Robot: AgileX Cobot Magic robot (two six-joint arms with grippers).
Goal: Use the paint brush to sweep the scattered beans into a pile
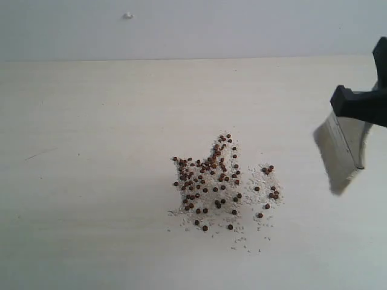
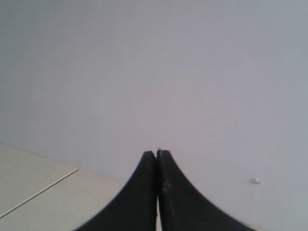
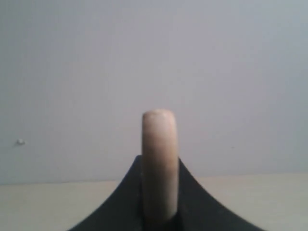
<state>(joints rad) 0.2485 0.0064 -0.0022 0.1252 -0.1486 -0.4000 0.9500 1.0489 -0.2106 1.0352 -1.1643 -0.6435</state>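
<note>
Right pincer (image 3: 159, 162) clamped on the paint brush (image 1: 344, 148) handle, brush off to the right of the beans (image 1: 208, 181), not touching them. Left pincer (image 2: 157, 161) jaws together, up off the table (image 1: 91, 211).

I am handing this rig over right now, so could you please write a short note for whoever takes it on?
Left gripper: shut, nothing in it, out of the exterior view.
Right gripper: shut on the paint brush handle; its bristles sit to the right of the spill, not in it.
Beans: loose main patch on the table among white grains, with a smaller cluster apart on its right.
Done: brush is in hand; no tight pile yet.
Left: sweep the smaller cluster and the stray edge beans into one pile.
</note>
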